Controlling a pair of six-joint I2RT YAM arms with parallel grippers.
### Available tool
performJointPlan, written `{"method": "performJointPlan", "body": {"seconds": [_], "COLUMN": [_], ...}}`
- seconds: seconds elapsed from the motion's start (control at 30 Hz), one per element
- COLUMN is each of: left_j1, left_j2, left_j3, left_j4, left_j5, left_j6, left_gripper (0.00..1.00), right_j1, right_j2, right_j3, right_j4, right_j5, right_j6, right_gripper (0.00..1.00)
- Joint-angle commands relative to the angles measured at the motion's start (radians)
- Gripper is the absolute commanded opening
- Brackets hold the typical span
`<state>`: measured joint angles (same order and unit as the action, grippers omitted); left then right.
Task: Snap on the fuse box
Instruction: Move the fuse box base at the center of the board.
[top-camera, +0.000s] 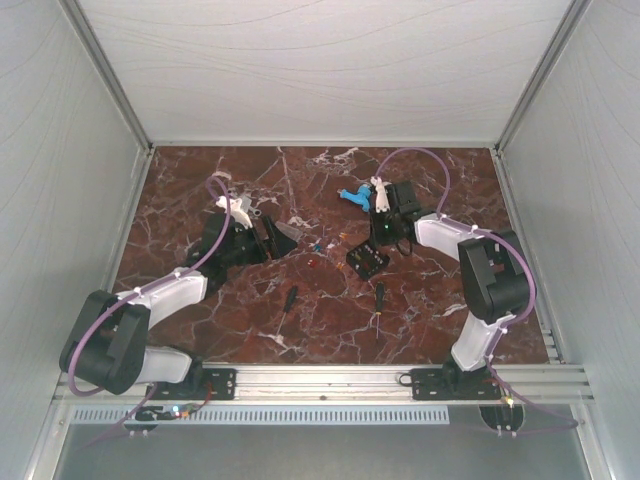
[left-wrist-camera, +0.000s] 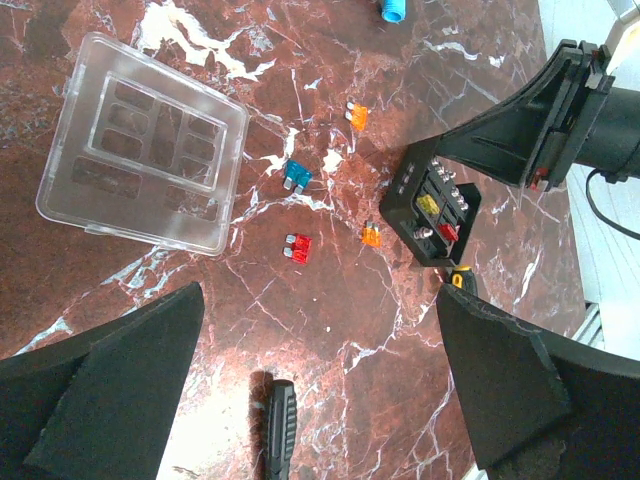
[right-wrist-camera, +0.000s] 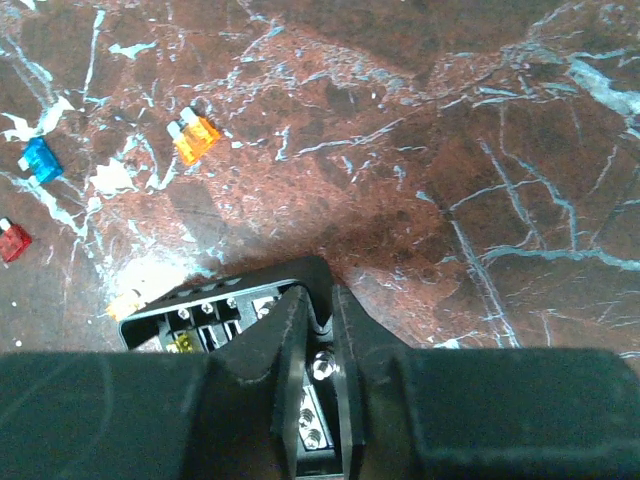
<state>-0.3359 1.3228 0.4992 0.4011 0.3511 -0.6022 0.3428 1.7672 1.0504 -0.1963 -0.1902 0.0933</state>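
Observation:
The fuse box (top-camera: 367, 258) is a small black square tray with fuses inside, resting on the marble table. My right gripper (top-camera: 384, 237) is shut on its far corner wall; the right wrist view shows the fingers (right-wrist-camera: 290, 330) clamped over that wall (right-wrist-camera: 322, 275). The left wrist view also shows the box (left-wrist-camera: 432, 210) held by the right gripper. The clear square lid (left-wrist-camera: 140, 160) lies flat on the table, apart from the box. My left gripper (left-wrist-camera: 318, 296) hovers near the lid (top-camera: 287, 233), open and empty.
Loose fuses lie between lid and box: orange (left-wrist-camera: 357, 116), blue (left-wrist-camera: 296, 174), red (left-wrist-camera: 298, 247), orange (left-wrist-camera: 371, 236). Two black-handled screwdrivers (top-camera: 289, 298) (top-camera: 379, 300) lie nearer the front. A blue plastic piece (top-camera: 353, 197) lies behind the box. Enclosure walls stand on three sides.

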Motion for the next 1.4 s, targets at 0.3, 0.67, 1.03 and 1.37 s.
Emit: {"method": "performJointPlan", "body": {"seconds": [0.3,0.67,1.03,1.37], "left_j1": [-0.006,-0.006,-0.005,0.064], "left_j2": [0.001,-0.028,-0.079,-0.079], "left_j3": [0.010,0.001,-0.031,-0.071], "left_j4": [0.016,-0.002,-0.052,-0.056], "left_j5": [-0.013,-0.028,-0.079,-0.079], "left_j6": [0.007,0.002,-0.023,-0.096], "left_gripper": [1.00,1.00,1.00,1.00], "right_j1": [0.005,0.005,0.162,0.360], "right_j2": [0.031,0.011,-0.146,-0.097], "right_j3": [0.056,0.052,0.040,0.059], "right_j4": [-0.004,0.022,-0.049,-0.103], "right_j5": [0.195,0.172,0.115,0.214], "right_j6": [0.141,0.078,-0.049,0.077], "right_gripper": [0.00,0.07,0.33,0.37]}}
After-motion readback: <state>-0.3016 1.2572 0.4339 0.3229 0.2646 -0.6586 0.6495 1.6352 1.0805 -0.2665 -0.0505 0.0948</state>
